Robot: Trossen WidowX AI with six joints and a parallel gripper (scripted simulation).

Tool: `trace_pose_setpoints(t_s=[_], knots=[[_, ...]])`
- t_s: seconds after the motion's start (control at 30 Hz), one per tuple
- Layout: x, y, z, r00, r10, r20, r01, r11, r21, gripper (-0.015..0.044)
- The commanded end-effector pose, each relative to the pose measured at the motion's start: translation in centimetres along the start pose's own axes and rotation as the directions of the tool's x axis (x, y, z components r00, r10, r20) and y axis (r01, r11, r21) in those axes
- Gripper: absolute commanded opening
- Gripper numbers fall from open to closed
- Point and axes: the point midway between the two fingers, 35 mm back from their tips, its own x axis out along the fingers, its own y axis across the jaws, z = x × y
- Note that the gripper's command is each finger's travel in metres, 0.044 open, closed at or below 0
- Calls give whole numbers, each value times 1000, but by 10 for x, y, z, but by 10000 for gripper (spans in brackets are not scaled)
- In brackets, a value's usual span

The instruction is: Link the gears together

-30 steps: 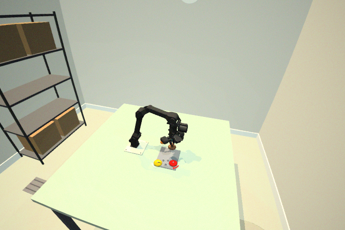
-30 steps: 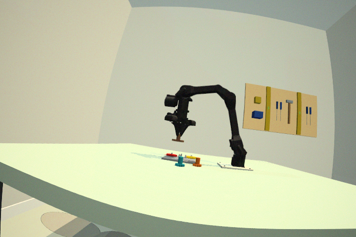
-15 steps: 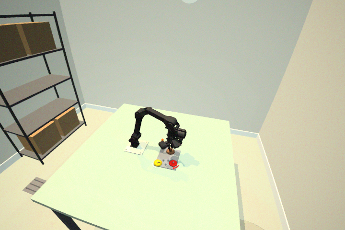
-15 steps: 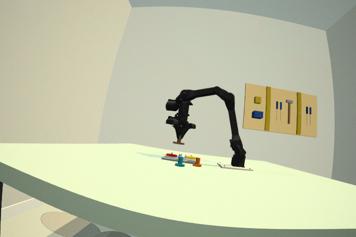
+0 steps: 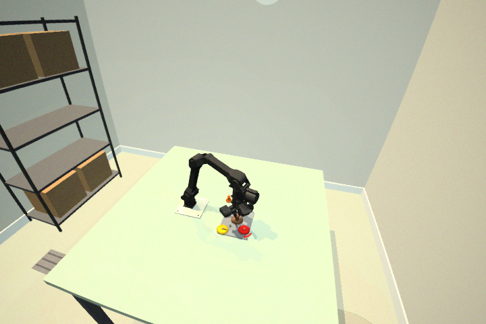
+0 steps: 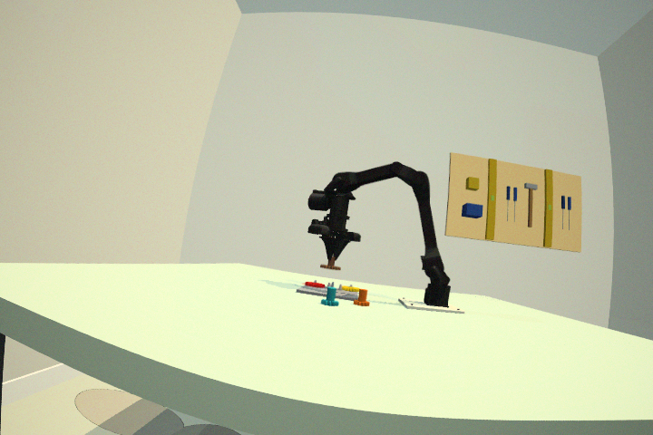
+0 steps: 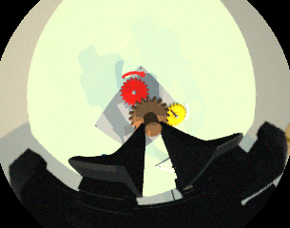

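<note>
My gripper (image 5: 236, 216) (image 6: 331, 259) (image 7: 151, 125) is shut on the handle of a brown gear (image 5: 236, 220) (image 6: 329, 266) (image 7: 146, 108) and holds it in the air above the grey board (image 5: 247, 217) (image 6: 307, 291) (image 7: 109, 120). The red gear (image 5: 244, 229) (image 6: 314, 285) (image 7: 134, 91) and the yellow gear (image 5: 222, 229) (image 6: 350, 288) (image 7: 178, 114) sit on the board. Short pegs show between them in the exterior view; the brown gear hides them in the wrist view. A teal gear (image 6: 330, 297) and an orange gear (image 5: 229, 199) (image 6: 362, 298) stand on the table beside the board.
The arm's white base plate (image 5: 201, 208) (image 6: 414, 305) lies on the table (image 5: 198, 263) (image 6: 286, 353) to one side of the board. The teal and orange gears stand close together. A shelf rack (image 5: 44, 123) stands on the floor beyond the table.
</note>
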Motion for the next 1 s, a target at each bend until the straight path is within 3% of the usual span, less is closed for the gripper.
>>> trace_pose_setpoints(t_s=[0.0,0.97], knots=[[6,-12,5,1000,-5,-1,5,1000,-3,0],[11,-32,12,1000,-6,0,6,1000,-3,0]])
